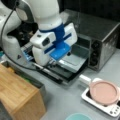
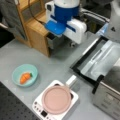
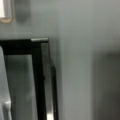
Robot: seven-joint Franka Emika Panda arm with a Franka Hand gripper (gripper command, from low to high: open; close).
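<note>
My gripper (image 1: 53, 62) hangs from the white hand with its blue mount, high over the open door (image 1: 65, 67) of a silver toaster oven (image 1: 100, 37). In a front view the hand (image 2: 65, 22) is above the door's far corner, near the wooden cabinet. The wrist view looks straight down on the door's black frame and handle (image 3: 37, 75) and the grey table (image 3: 80, 50); no fingers show there. Nothing appears between the fingers. A metal tray (image 2: 105, 60) lies on the open door.
A pink pan (image 2: 56, 99) with a white handle (image 2: 71, 81) sits on a white hob (image 2: 37, 106). A teal bowl (image 2: 16, 72) holds a toy carrot (image 2: 25, 77). A wooden cabinet (image 1: 17, 92) stands beside the oven door.
</note>
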